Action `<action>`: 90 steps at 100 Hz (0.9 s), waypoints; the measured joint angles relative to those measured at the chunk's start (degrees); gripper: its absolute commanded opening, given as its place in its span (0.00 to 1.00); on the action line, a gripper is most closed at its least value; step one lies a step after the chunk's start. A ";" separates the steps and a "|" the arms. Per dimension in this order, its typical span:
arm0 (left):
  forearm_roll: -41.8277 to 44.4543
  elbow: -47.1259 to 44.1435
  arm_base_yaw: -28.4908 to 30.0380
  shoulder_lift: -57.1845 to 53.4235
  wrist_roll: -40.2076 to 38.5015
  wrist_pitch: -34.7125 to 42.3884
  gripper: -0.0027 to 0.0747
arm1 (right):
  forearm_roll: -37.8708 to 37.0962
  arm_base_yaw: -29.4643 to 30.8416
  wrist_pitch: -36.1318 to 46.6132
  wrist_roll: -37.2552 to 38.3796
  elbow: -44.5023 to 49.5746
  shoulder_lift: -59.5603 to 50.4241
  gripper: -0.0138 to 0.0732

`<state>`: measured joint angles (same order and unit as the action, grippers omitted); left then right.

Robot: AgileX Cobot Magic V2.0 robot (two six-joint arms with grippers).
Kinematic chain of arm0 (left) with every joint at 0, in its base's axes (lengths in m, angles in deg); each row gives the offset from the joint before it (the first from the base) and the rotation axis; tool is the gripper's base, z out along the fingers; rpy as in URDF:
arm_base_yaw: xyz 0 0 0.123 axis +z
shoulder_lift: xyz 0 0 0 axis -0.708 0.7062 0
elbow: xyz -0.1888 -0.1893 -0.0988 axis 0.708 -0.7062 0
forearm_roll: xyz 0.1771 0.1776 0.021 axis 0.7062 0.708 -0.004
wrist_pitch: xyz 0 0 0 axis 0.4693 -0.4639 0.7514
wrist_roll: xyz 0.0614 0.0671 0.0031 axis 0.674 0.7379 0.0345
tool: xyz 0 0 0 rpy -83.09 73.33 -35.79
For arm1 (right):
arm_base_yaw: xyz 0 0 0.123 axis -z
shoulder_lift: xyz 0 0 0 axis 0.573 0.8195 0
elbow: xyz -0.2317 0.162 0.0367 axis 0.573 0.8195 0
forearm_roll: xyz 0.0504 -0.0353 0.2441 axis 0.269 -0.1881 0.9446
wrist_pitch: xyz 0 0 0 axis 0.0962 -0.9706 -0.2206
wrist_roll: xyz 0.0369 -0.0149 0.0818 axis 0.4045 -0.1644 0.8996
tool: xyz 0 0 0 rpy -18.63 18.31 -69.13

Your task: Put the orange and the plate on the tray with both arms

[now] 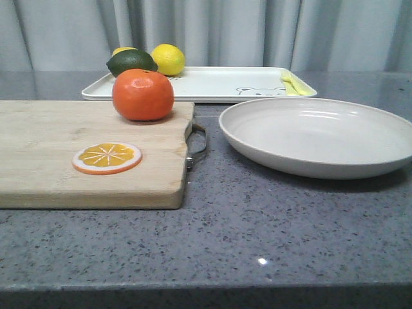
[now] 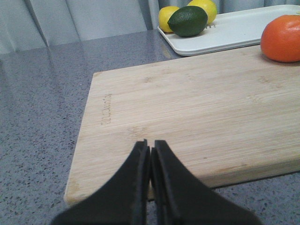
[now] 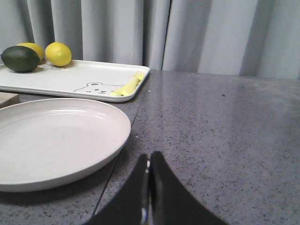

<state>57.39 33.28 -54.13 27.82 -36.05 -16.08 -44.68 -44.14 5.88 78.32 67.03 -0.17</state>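
Observation:
The glossy orange (image 1: 143,94) (image 2: 281,38) sits on the far right corner of a wooden cutting board (image 1: 64,154). To its right the off-white plate (image 1: 317,136) (image 3: 51,140) rests on the grey counter. Behind both lies the white tray (image 1: 212,84) (image 3: 79,77) with a bear drawing. My left gripper (image 2: 150,145) is shut and empty over the board's near edge, well short of the orange. My right gripper (image 3: 149,158) is shut and empty, just beside the plate's rim. Neither gripper shows in the front view.
A flat orange slice disc (image 1: 107,158) lies on the board (image 2: 197,117). Two lemons (image 1: 168,59) and a dark green lime (image 1: 131,62) occupy the tray's left end; a yellow fork (image 3: 127,84) lies at its right end. The board has a metal handle (image 1: 197,145). Curtains hang behind.

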 measured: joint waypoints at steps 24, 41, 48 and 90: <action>-4.96 0.00 0.00 0.00 0.00 6.87 0.01 | 0.00 0.00 2.89 0.00 0.00 0.00 0.08; -9.42 0.29 0.00 0.00 0.00 10.66 0.01 | 5.00 0.00 -0.47 0.00 -1.43 0.00 0.08; -11.46 1.29 0.00 0.00 0.00 10.34 0.01 | 7.60 0.00 -4.61 0.00 -4.23 0.00 0.08; -18.41 22.59 0.00 6.54 0.00 -7.98 0.01 | 9.73 0.00 -30.73 -0.10 -27.51 8.03 0.08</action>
<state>38.98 55.88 -54.13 34.36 -36.05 -24.06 -34.95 -44.14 -24.85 78.22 39.52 7.86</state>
